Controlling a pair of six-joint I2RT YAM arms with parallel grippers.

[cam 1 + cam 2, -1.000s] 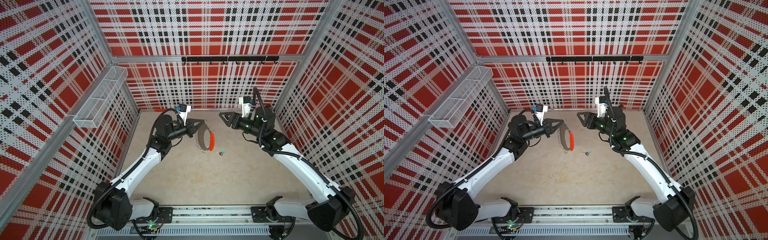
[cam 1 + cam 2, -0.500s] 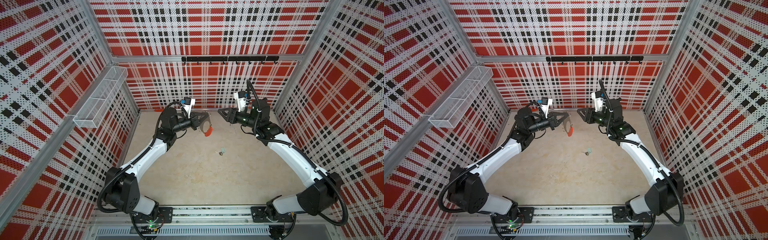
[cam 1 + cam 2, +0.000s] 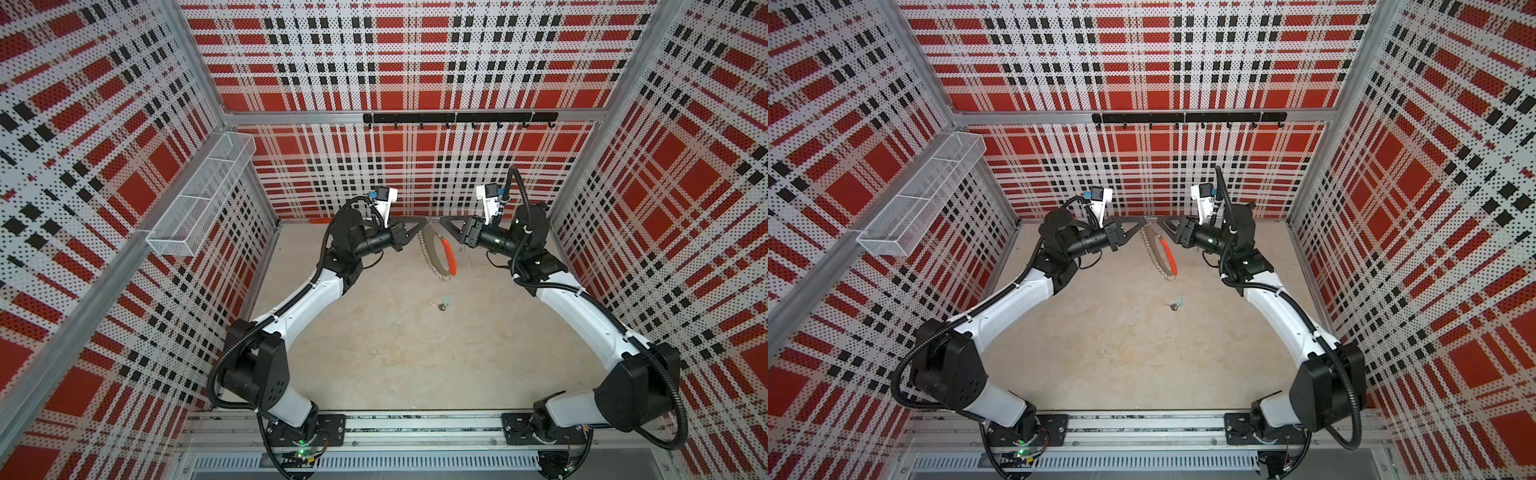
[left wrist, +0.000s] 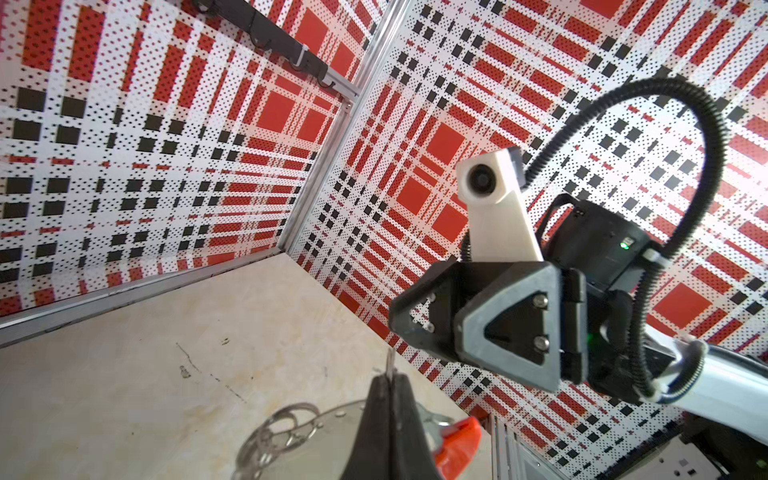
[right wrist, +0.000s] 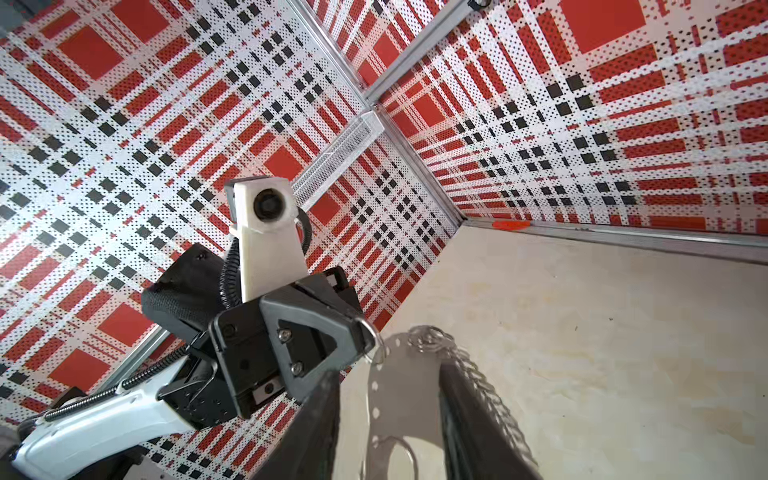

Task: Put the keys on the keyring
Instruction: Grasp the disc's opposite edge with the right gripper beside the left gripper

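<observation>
Left gripper [image 3: 424,223]: your fingers are pinched tight on a wire clip [image 5: 372,332] at the keyring [image 3: 449,255] top; the ring hangs from them.
Right gripper [image 3: 441,219]: your fingers stand partly apart, just short of the ring, with nothing between them.
Keys [image 3: 442,303]: flat on the table [image 3: 374,353], nearer the arm bases, touched by nothing.

The keys [image 3: 441,303] seem small but can be made out in the views from above; the keyring [image 5: 403,386] is cut off only in the wrist views.

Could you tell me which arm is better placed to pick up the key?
Right, probably: the right gripper is open, holding nothing, whereas the left gripper is shut on the keyring, holding it aloft. The key lies free on the table.
</observation>
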